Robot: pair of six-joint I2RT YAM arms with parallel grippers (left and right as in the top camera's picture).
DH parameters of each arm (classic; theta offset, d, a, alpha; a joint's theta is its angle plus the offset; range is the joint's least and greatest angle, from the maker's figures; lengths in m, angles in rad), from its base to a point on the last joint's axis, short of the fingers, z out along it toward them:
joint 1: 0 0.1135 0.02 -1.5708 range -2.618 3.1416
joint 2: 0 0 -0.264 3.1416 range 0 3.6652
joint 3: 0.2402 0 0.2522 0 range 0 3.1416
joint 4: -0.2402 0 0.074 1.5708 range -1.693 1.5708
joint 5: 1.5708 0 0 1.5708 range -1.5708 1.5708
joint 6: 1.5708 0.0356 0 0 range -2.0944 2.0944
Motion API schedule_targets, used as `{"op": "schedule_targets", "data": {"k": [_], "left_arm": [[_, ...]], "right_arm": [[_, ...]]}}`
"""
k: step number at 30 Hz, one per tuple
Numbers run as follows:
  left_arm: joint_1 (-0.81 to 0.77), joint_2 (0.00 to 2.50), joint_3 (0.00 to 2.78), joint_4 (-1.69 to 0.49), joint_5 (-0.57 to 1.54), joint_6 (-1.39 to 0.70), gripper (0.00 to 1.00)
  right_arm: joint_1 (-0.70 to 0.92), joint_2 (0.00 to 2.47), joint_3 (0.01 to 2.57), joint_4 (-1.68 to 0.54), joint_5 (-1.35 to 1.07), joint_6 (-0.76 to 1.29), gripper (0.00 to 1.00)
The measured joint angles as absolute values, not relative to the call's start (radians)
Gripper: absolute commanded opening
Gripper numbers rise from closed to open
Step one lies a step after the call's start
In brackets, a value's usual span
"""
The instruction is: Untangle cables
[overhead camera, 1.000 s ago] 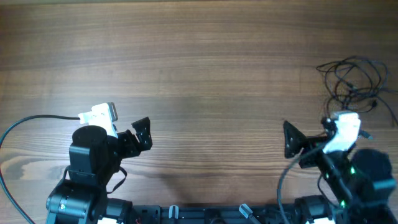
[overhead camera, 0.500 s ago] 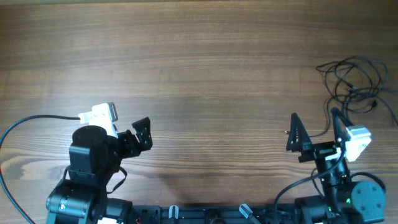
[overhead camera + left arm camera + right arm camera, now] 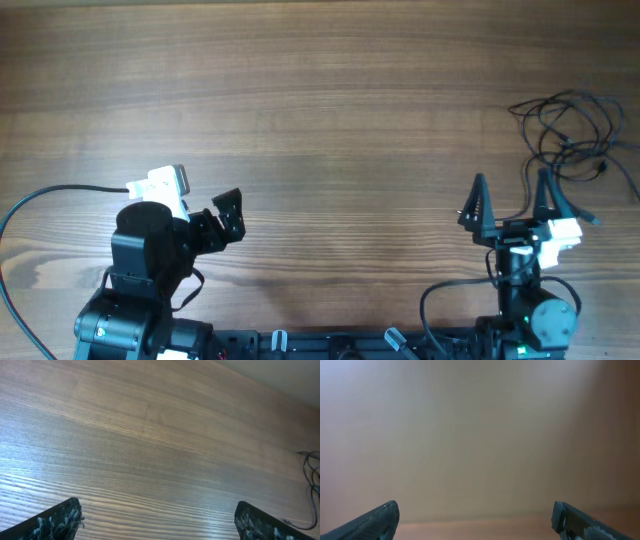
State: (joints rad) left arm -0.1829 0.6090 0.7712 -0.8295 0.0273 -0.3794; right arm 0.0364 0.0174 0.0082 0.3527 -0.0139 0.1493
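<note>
The cables (image 3: 572,130) are a loose tangle of thin black cords at the far right of the wooden table, and a bit of them shows at the right edge of the left wrist view (image 3: 312,472). My right gripper (image 3: 510,192) is open and empty, fingers pointing away from me, a little nearer than the tangle and left of it. Its wrist view shows only blurred beige between the fingertips (image 3: 476,519). My left gripper (image 3: 230,213) is open and empty at the near left, far from the cables, with bare wood between its fingertips (image 3: 160,520).
A thicker black arm wire (image 3: 45,200) curves over the table at the near left. The wooden table (image 3: 320,110) stretches wide between the arms and the far edge.
My right arm has swung round, so its open gripper now points straight towards the far side. The left arm and the cables have not moved.
</note>
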Motion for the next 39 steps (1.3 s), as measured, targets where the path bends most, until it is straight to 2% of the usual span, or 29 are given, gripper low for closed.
{"op": "schedule_targets", "data": {"k": [9, 39], "left_arm": [[-0.183, 0.609, 0.771, -0.830, 0.027, -0.379, 1.00], [-0.183, 0.609, 0.771, -0.830, 0.027, -0.379, 1.00]], "right_arm": [[0.035, 0.014, 0.006, -0.001, -0.015, -0.014, 1.00], [0.035, 0.014, 0.006, -0.001, -0.030, -0.059, 1.00]]}}
